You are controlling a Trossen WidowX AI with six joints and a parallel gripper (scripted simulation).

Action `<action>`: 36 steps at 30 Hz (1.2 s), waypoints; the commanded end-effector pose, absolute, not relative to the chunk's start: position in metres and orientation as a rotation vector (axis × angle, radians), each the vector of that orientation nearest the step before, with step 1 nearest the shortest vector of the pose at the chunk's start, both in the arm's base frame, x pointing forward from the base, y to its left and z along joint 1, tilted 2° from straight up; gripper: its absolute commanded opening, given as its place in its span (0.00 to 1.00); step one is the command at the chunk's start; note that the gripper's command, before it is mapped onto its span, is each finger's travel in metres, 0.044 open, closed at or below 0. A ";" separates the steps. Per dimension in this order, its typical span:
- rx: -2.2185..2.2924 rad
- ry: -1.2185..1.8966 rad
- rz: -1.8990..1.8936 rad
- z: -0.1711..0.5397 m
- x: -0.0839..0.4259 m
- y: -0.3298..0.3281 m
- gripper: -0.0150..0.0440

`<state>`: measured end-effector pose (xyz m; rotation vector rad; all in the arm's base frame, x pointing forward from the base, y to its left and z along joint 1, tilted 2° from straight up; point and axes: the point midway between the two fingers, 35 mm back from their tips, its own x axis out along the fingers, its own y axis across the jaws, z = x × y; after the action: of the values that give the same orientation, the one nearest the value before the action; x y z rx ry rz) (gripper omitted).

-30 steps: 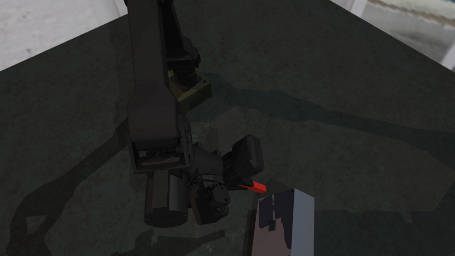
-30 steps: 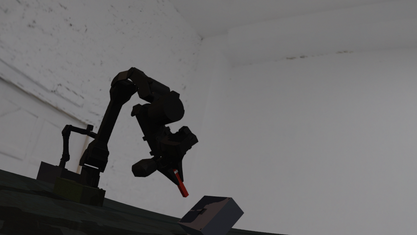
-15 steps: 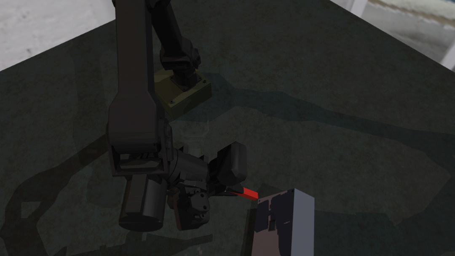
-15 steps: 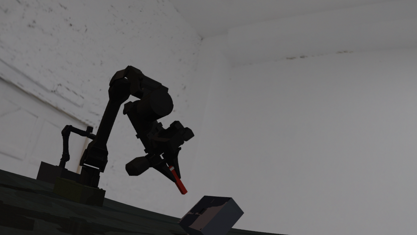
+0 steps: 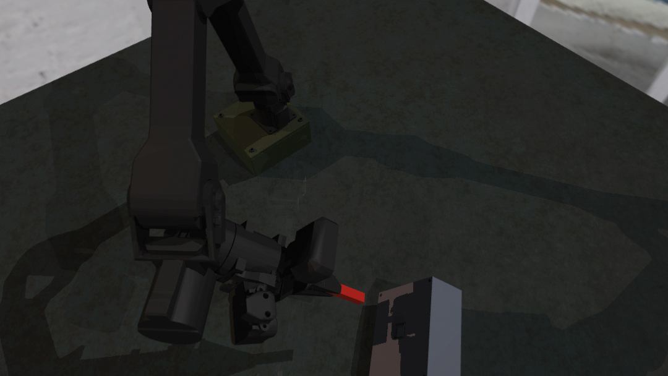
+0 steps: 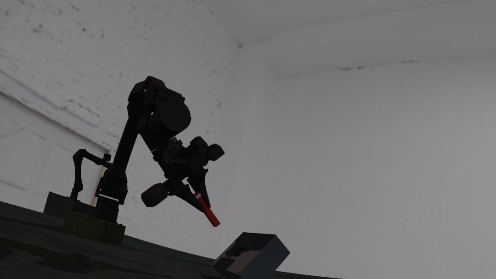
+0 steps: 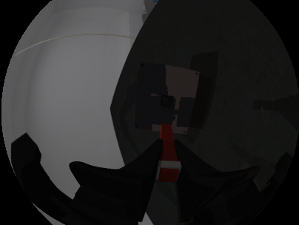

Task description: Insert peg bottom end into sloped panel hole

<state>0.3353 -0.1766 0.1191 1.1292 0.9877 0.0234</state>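
Note:
My gripper [image 6: 207, 209] [image 7: 167, 143] is shut on a red square-sided peg [image 5: 353, 294] [image 6: 212, 218] [image 7: 167, 148], which has a pale band near its upper end. The peg is tilted, its free end pointing down toward the sloped panel [image 5: 443, 326] [image 6: 265, 258] [image 7: 183, 83], and is apart from it in the exterior view. The panel's square hole [image 5: 398, 329] [image 6: 239, 251] [image 7: 166, 101] shows in its face. In the wrist view the hole lies beyond the peg's free end, nearly in line with the peg, and its sides look about parallel to the peg's.
The arm's olive base block [image 5: 280, 148] [image 6: 93, 228] stands behind the gripper. The dark table [image 5: 467, 93] carries the panel block, and shadows fall across both. In the exterior view a smaller dark arm [image 6: 78, 173] shows at the far left.

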 end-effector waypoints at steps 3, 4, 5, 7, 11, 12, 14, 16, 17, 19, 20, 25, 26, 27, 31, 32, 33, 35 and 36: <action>1.158 0.958 0.017 0.121 0.334 -0.185 0.25; 1.159 0.958 0.017 0.121 0.334 -0.185 0.25; 1.160 0.957 0.017 0.120 0.335 -0.185 0.25; 1.161 0.955 0.016 0.119 0.337 -0.184 0.25; 1.167 0.950 0.014 0.115 0.341 -0.183 0.25; 1.168 0.948 0.013 0.114 0.342 -0.183 0.25; 1.171 0.945 0.012 0.112 0.345 -0.182 0.25; 1.174 0.942 0.012 0.110 0.347 -0.182 0.25; 1.175 0.941 0.011 0.109 0.348 -0.181 0.25; 1.178 0.938 0.010 0.107 0.350 -0.181 0.25; 1.179 0.937 0.010 0.106 0.351 -0.180 0.25; 1.187 0.929 0.009 0.101 0.357 -0.178 0.25; 1.188 0.928 0.009 0.100 0.358 -0.178 0.25; 1.190 0.926 0.009 0.099 0.359 -0.177 0.25; 1.196 0.920 0.008 0.095 0.363 -0.175 0.25; 1.198 0.919 0.008 0.094 0.364 -0.175 0.25; 1.199 0.918 0.008 0.093 0.365 -0.174 0.25; 1.200 0.917 0.008 0.093 0.365 -0.174 0.25; 1.200 0.916 0.008 0.093 0.366 -0.174 0.25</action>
<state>0.3656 -0.1766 0.0976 1.1843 0.9116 0.0065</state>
